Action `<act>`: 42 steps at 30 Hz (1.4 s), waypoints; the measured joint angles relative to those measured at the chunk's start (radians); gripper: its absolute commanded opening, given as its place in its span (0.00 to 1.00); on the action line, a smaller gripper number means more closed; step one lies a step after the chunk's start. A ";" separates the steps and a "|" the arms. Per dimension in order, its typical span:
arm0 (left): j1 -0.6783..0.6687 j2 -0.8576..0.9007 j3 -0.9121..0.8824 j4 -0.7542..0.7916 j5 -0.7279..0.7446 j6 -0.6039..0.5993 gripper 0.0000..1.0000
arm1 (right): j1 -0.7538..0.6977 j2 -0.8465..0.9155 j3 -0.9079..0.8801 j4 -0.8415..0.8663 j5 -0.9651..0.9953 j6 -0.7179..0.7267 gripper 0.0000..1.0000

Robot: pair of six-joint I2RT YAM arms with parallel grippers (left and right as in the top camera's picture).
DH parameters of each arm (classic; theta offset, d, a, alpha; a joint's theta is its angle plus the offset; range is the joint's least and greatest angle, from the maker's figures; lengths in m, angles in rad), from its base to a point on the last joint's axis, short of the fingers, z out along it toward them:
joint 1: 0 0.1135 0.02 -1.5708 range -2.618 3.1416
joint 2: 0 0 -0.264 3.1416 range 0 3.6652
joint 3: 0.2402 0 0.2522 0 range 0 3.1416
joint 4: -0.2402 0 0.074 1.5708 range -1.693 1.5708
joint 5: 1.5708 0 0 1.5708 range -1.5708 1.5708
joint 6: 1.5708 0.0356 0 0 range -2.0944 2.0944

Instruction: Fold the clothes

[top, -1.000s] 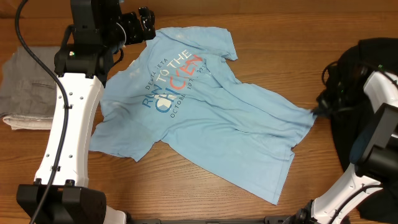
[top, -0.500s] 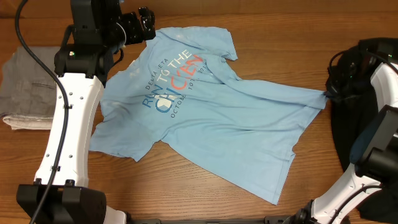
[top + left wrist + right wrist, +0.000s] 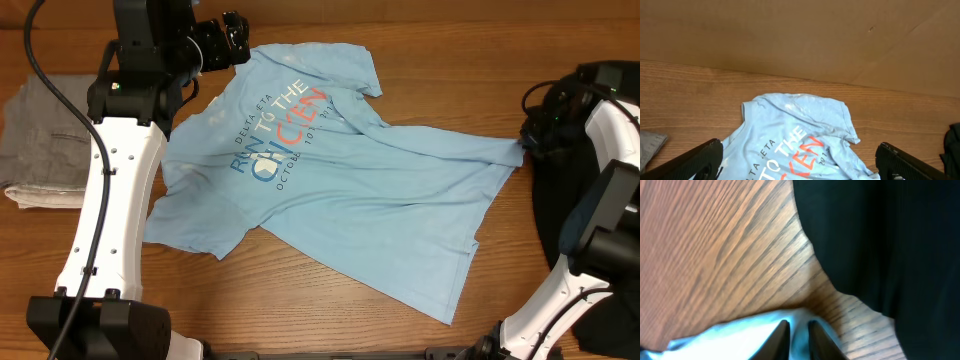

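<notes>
**Shirt spread print up; right claw at its corner**

T-shirt (image 3: 330, 190), light blue, lies print up on the tabletop (image 3: 300, 310). It sits at the centre of the overhead frame, slanting from upper left to lower right, and is creased. One corner reaches toward the right edge of the frame and ends at the right claw (image 3: 527, 140).

Right wrist view: fingers (image 3: 782, 339) close together with a narrow gap and blue cloth in the gap. Pinched or only lying there: cannot tell. Black cloth (image 3: 890, 240) just beside.

Left claw (image 3: 232, 38) hangs at the upper left by the shirt's top edge, spread wide, holding nothing.

Folded grey cloth (image 3: 40, 140) at the left edge, apart from the shirt.
</notes>
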 measured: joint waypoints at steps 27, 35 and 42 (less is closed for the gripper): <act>0.000 0.000 0.000 0.000 0.000 0.000 1.00 | 0.151 -0.021 -0.111 -0.081 -0.137 0.108 0.35; 0.000 0.000 0.000 0.000 0.000 0.000 1.00 | 0.155 -0.021 -0.134 -0.067 -0.119 0.185 0.34; 0.000 0.000 0.000 0.000 0.000 0.000 1.00 | 0.156 -0.021 -0.161 -0.029 -0.086 0.216 0.35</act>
